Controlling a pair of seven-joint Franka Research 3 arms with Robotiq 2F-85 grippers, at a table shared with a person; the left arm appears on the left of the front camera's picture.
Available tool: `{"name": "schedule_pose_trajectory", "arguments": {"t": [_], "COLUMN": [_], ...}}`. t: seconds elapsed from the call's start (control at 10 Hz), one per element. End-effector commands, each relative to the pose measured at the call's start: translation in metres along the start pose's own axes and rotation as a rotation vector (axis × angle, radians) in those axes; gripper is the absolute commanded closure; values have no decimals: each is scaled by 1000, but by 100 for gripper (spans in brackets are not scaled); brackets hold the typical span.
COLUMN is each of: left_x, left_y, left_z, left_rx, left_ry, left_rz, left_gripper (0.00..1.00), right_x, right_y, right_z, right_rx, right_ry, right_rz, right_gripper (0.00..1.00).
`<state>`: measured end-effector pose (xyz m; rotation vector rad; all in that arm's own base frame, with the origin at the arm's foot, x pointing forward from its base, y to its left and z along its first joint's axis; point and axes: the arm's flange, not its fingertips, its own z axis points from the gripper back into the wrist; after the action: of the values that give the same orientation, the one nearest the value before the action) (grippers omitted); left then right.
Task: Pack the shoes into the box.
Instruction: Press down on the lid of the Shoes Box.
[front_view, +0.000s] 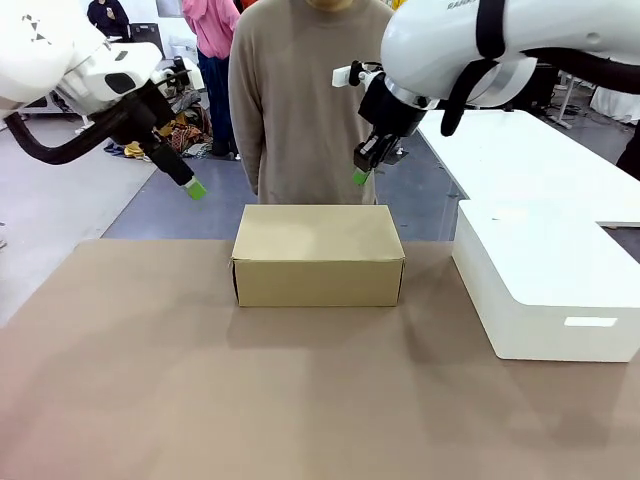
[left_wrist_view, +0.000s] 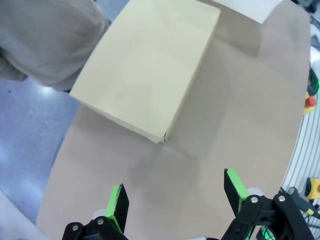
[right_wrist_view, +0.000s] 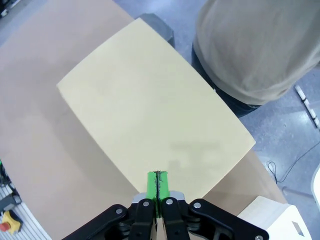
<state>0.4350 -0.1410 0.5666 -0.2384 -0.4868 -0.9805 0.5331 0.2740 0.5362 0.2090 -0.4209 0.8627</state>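
The left jaws (left_wrist_view: 175, 200) are spread wide with nothing between them. They hang up in the air over the worktop (front_view: 150, 380), off to the left of the box (front_view: 318, 254).

The right jaws (right_wrist_view: 158, 186) are pressed tight together and hold nothing. They hang well above the right part of the box.

The box is brown, and its lid is down flat. It sits on the worktop near the far edge, in the middle. A person (front_view: 300, 100) stands right behind it. A bigger white box (front_view: 545, 285) sits to its right, a little apart.
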Motion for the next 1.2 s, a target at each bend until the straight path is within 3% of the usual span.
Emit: {"name": "schedule_pose_trajectory", "arguments": {"t": [0.0,0.4,1.1], "left_x": [-10,-28,-23], "left_y": [-17,-22,-17], "left_z": [1,16,20], "left_rx": [53,128,103], "left_ry": [22,-30,-27], "left_rz": [56,88,86], "left_gripper": [0,0,0], "right_x": [31,61,71], "right_y": [-1,-5,-10], "right_z": [-20,-67,-139], "right_rx": [-65,-138,-180], "right_ry": [35,39,25], "right_rz": [-79,-158,-213], "right_gripper": [100,100,100]}}
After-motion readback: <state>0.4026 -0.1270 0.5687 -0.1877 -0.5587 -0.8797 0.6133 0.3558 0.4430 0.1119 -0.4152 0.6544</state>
